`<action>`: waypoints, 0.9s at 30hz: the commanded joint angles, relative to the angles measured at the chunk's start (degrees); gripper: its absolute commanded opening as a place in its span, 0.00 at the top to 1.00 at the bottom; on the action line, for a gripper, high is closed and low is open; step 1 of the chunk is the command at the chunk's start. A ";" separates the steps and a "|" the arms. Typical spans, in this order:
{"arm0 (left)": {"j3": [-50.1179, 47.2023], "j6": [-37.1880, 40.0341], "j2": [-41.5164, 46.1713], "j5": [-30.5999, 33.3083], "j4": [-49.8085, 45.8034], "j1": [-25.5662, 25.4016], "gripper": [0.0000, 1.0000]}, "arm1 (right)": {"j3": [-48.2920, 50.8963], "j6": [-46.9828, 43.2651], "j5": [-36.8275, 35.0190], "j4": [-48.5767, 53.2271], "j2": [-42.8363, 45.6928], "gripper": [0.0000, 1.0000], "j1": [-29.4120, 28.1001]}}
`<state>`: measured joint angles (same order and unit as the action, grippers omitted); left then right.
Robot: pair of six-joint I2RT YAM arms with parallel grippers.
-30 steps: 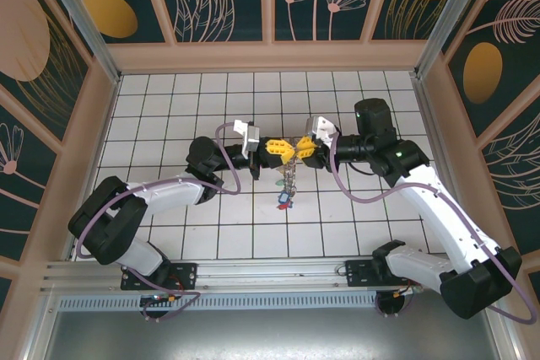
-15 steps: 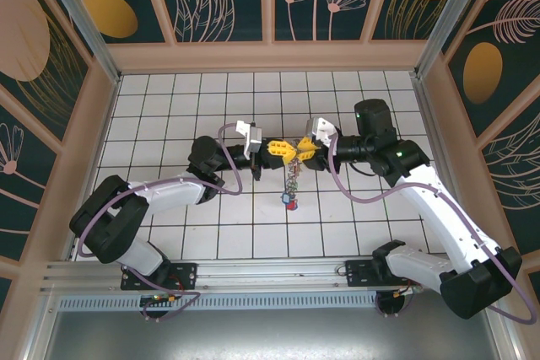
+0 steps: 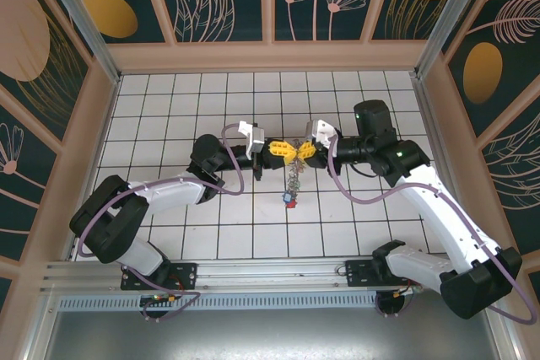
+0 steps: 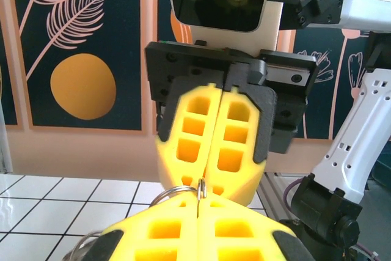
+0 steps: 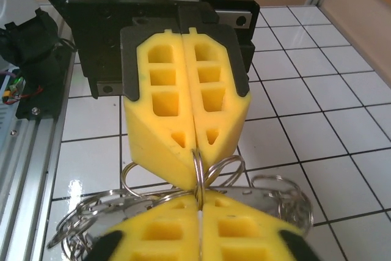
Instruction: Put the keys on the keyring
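We see left tool (image 3: 283,150) and right tool (image 3: 299,150) tip to tip, both clamped tight on keyring (image 5: 198,164) between them; keys (image 3: 289,198) dangle directly below.

No writing or numbers can be read anywhere.

Right gripper (image 3: 299,152) now tight on keyring (image 5: 197,167)

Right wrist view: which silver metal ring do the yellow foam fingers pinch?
The thin silver ring standing edge-on in the middle; the other rings fan out loose beside it.
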<state>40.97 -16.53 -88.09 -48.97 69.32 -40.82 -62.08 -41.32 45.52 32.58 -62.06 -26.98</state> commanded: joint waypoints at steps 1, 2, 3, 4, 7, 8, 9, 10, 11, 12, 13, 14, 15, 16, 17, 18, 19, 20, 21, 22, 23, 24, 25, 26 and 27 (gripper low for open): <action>1.89 0.99 0.20 -0.69 0.86 -0.55 1.00 | -2.94 -1.37 2.19 0.03 -0.73 1.00 -0.35; 1.76 1.05 0.29 -0.69 0.88 -0.50 1.00 | -3.19 -1.46 1.73 0.47 -0.97 1.00 -0.35; 1.67 1.24 0.37 -0.53 0.71 -0.49 1.00 | -3.44 -1.57 1.19 0.83 -1.21 1.00 -0.35; 1.70 1.89 0.75 -0.38 -0.27 -0.51 1.00 | -3.65 -1.71 0.76 1.07 -1.34 1.00 -0.44; 3.50 6.75 2.65 -0.11 -10.26 -0.54 0.90 | -4.08 -1.57 -1.32 1.58 -1.47 1.00 -0.53; 4.31 9.53 3.53 -0.46 -15.25 -0.56 0.87 | -4.21 -1.53 -2.13 1.74 -1.46 1.00 -0.52; 5.31 12.82 4.60 -0.91 -20.23 -0.51 0.85 | -4.34 -1.57 -3.04 2.13 -1.43 1.00 -0.51; 6.09 15.53 5.52 -0.86 -24.79 -0.49 0.81 | -4.36 -1.57 -3.75 2.35 -1.57 1.00 -0.53; 6.93 18.60 6.58 -0.88 -29.49 -0.54 0.80 | -4.45 -1.57 -4.38 2.76 -1.69 1.00 -0.53; 7.71 21.72 7.65 -0.86 -33.98 -0.45 0.80 | -4.53 -1.57 -4.86 3.11 -1.83 1.00 -0.53; 8.36 24.23 8.48 -0.50 -37.30 -0.46 0.79 | -4.61 -1.57 -5.21 3.34 -2.04 1.00 -0.55; 9.27 26.88 9.34 -0.12 -41.84 -0.44 0.79 | -4.54 -1.66 -5.50 3.52 -2.16 1.00 -0.61; 10.15 29.44 9.97 0.27 -45.76 -0.38 0.79 | -4.43 -1.71 -5.90 3.60 -2.30 1.00 -0.70; 11.01 31.50 10.44 0.66 -48.96 -0.39 0.79 | -4.37 -1.75 -6.45 3.60 -2.40 1.00 -0.83; 11.96 33.25 10.85 1.30 -52.03 -0.27 0.78 | -4.27 -1.96 -7.17 3.62 -2.52 1.00 -1.17; 12.69 34.57 11.16 1.85 -54.50 -0.22 0.78 | -4.16 -2.29 -8.02 3.81 -2.74 1.00 -1.61; 13.28 35.48 11.30 2.03 -56.44 0.01 0.77 | -4.22 -2.56 -8.79 3.97 -2.88 1.00 -2.03; 14.13 36.32 11.43 2.14 -58.50 0.25 0.74 | -4.27 -2.89 -9.88 4.16 -3.19 1.00 -2.57; 14.40 37.19 11.53 2.05 -60.61 0.52 0.73 | -4.40 -3.13 -10.88 4.19 -3.47 1.00 -3.10; 15.97 38.09 11.56 1.91 -62.69 0.85 0.73 | -4.57 -3.34 -11.65 4.66 -3.85 1.00 -3.48; 17.12 39.21 11.68 1.78 -64.98 1.08 0.72 | -4.78 -3.60 -12.65 4.94 -4.18 1.00 -3.96; 18.05 40.01 11.72 1.84 -67.27 1.50 0.68 | -4.93 -3.73 -13.59 5.25 -4.48 1.00 -4.04; 18.84 40.61 11.80 1.80 -68.90 1.88 0.68 | -5.00 -3.95 -14.30 5.43 -4.78 1.00 -4.04; 19.58 41.06 11.81 1.86 -70.51 2.16 0.66 | -5.06 -3.90 -14.94 5.57 -5.03 1.00 -5.29; 20.29 41.76 11.77 2.29 -72.08 2.36 0.66 | -5.15 -3.94 -15.48 5.62 -5.14 1.00 -5.68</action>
<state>58.15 20.43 -77.93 -46.02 5.58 -39.27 -64.58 -43.72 32.95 37.87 -67.11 -31.29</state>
